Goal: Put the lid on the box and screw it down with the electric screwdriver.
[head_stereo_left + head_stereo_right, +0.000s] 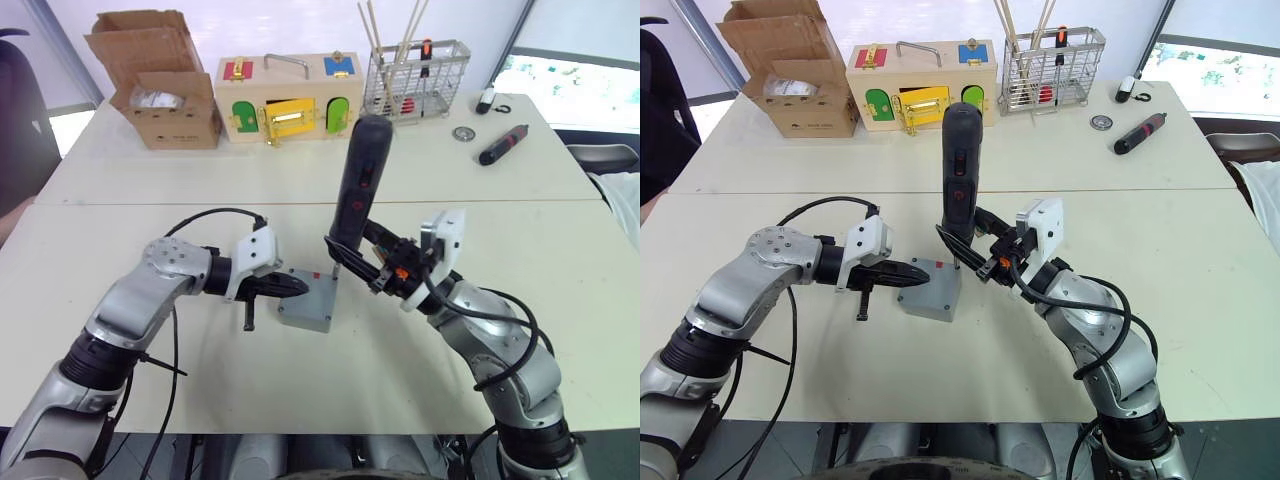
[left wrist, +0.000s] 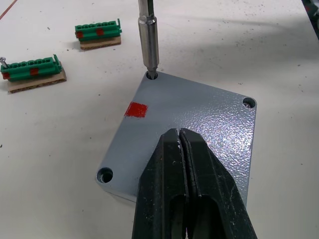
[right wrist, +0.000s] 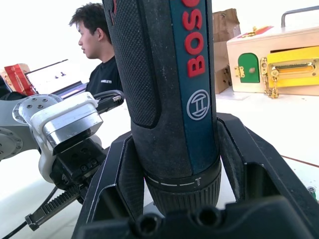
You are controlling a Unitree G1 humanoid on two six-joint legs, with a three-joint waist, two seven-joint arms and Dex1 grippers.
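Observation:
The grey lid (image 2: 209, 117), with a small red square on top, lies flush on the grey box (image 1: 303, 315) at the table's middle. My left gripper (image 1: 298, 287) is shut with nothing in it, and its fingertips (image 2: 178, 137) lie over the lid's middle. My right gripper (image 1: 975, 252) is shut on the black electric screwdriver (image 1: 358, 180), which stands nearly upright. The metal bit (image 2: 148, 40) sits in the lid's back right corner screw hole. Two other corner holes show open.
Two green terminal blocks (image 2: 98, 34) (image 2: 32, 69) lie on the table beyond the box. At the back stand a cardboard carton (image 1: 165, 85), a wooden latch box (image 1: 290, 95) and a wire basket (image 1: 418, 75). A small black-and-red screwdriver (image 1: 503, 144) lies back right. A person (image 3: 99, 45) sits nearby.

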